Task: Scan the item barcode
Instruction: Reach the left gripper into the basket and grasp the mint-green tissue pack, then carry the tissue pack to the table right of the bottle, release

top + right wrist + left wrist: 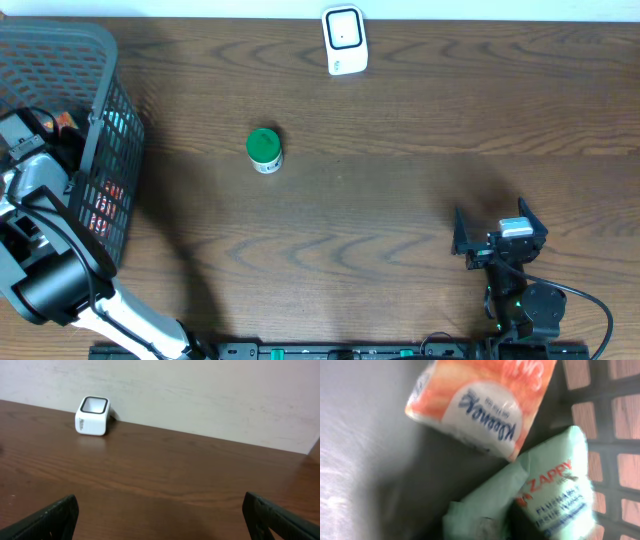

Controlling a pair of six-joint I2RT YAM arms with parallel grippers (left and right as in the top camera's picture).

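Two packs are seen in basket [108, 120] at bench's left edge: orange pack [485, 400], green pack [555, 485]. Left gripper [40, 135] jaw state can't be told. Right gripper [160, 520] is spread wide, nothing held.

So the basket [118, 130] sits at the table's [400, 200] left edge, with a tissue pack [480, 400] and a wipes pack [555, 490] lying inside, right next to each other. A small tub [264, 150] stands to the basket's right, and the scanner [344, 40] is behind it at the far edge.
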